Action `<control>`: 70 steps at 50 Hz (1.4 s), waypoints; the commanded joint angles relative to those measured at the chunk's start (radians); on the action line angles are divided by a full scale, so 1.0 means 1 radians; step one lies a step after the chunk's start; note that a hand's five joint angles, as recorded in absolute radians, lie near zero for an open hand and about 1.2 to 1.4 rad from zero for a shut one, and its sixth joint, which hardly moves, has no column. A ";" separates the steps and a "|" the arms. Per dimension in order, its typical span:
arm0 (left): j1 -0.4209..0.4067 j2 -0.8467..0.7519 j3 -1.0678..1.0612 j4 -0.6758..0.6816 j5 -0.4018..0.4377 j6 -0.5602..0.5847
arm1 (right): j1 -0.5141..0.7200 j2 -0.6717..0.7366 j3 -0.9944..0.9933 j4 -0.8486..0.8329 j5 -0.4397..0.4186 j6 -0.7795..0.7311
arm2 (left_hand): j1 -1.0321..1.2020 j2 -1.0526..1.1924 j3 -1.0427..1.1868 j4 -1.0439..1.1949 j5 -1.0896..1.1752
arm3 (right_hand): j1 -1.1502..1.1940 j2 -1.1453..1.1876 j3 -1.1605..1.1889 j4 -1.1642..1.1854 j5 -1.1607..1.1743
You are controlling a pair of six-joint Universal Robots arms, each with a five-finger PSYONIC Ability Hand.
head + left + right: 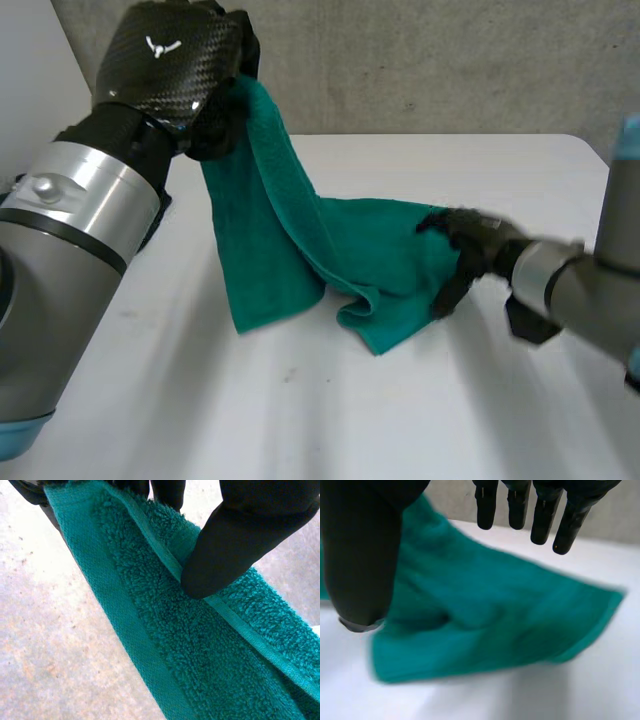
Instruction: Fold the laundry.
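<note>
Left hand (170, 60) pinches one teal towel (290, 250) aloft; right hand (470, 245), fingers straight, is just above its edge

Grey speckled wall (450, 60) behind a white table (300, 420).

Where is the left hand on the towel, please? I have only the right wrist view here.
Observer: The left hand is up off the table, holding the green towel by its top end, so the cloth hangs down from it.
Operator: Thank you. What sort of hold is it?
Observer: In the left wrist view its thumb presses on the towel's stitched hem, pinching that edge.
Operator: And does any of the towel lie on the table?
Observer: Yes, the lower part lies there in a loose fold, and the right hand is at that part's right edge.
</note>
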 commanded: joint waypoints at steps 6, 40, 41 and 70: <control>-0.024 0.081 -0.004 -0.003 -0.001 -0.001 | 0.091 0.044 0.116 -0.261 -0.036 0.378 | 0.264 0.199 0.203 0.195 0.238 | -0.024 -0.043 -0.039 -0.059 -0.062; 0.005 0.084 -0.027 -0.002 -0.001 0.005 | 0.183 0.009 -0.085 -0.282 0.160 -0.241 | 0.264 0.199 0.203 0.195 0.238 | 1.197 1.179 1.183 1.162 1.159; 0.020 0.084 -0.034 -0.002 -0.001 0.006 | 0.163 -0.016 -0.092 -0.260 0.153 -0.302 | 0.264 0.199 0.203 0.195 0.238 | 1.197 1.179 1.183 1.162 1.159; 0.069 -0.304 -0.036 -0.022 0.003 0.006 | 0.080 0.308 -0.398 0.351 -0.004 -1.083 | 0.264 0.199 0.203 0.195 0.238 | 1.197 1.179 1.183 1.162 1.159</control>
